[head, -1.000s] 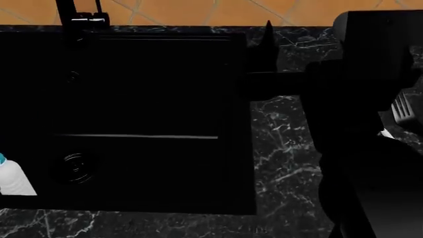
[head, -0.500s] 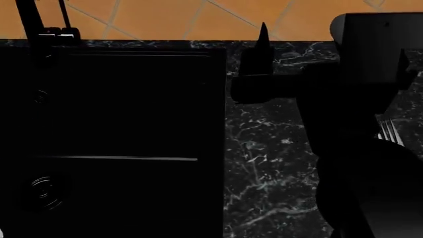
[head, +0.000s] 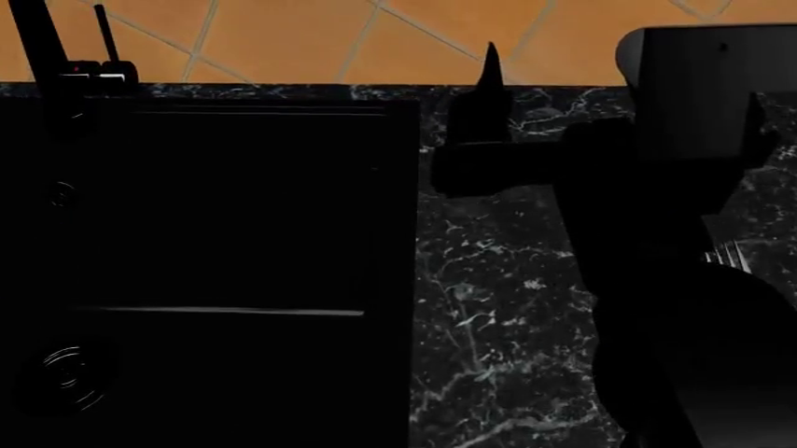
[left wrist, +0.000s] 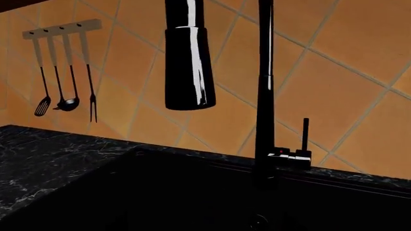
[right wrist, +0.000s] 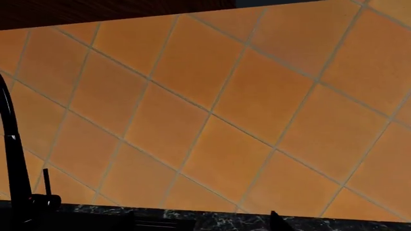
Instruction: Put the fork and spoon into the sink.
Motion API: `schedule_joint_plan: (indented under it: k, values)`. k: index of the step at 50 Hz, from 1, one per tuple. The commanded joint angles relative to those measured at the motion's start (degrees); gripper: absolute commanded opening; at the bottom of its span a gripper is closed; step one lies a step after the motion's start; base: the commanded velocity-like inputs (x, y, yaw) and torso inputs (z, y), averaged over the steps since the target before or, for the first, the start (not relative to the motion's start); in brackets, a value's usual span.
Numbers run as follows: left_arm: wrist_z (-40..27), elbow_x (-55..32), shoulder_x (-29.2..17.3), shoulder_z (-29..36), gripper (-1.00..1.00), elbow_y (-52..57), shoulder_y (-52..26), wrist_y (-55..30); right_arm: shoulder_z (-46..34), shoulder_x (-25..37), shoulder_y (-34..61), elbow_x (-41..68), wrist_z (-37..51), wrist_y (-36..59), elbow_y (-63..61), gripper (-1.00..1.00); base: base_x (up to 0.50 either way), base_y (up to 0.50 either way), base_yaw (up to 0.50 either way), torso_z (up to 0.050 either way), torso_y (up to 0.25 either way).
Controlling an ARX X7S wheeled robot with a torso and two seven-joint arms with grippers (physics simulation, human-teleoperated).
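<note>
One fork (head: 729, 254), tines barely showing behind your right arm (head: 648, 280); claw state indeterminable; blind reach risks missing.

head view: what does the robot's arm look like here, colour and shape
The right arm is matte black throughout, nearly a silhouette: a boxy, round-cornered housing at the top, thick rounded links below it, and a blocky crosspiece carrying a slim pointed finger. No cables, markings or labels show. The left arm is out of view.
</note>
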Motion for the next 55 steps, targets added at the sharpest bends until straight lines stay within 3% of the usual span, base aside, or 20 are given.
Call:
schedule_joint_plan:
  k: [1,37,50,55]
  values:
    - [-0.1,-0.3,-0.1,-0.1,1.0,-0.1,-0.2,0.0,-0.3,0.1,0.3,0.5,0.1,-0.2,0.2,1.0,0.0,0.0,0.0,0.0,0.0]
    - [-0.7,-0.4,-0.6,0.4,1.0,-0.6,0.7,1.0,-0.5,0.5,-0.5,1.7,1.0,-0.7,0.8,1.0,0.0,-0.03,0.0,0.0,0.0]
    - [-0.4,-0.9,-0.2,0.7,1.0,-2.3,0.5,2.6,-2.8,6.1,1.4,1.5,2.6,9.9,1.0,1.0,0.0,0.0,0.0,0.0,0.0]
    - [-0.2,-1.1,-0.3,1.0,1.0,-2.7,0.1,2.6,-0.1,7.8,1.2,2.9,2.6,14.1,-0.5,1.0,0.0,0.0,0.0,0.0,0.0]
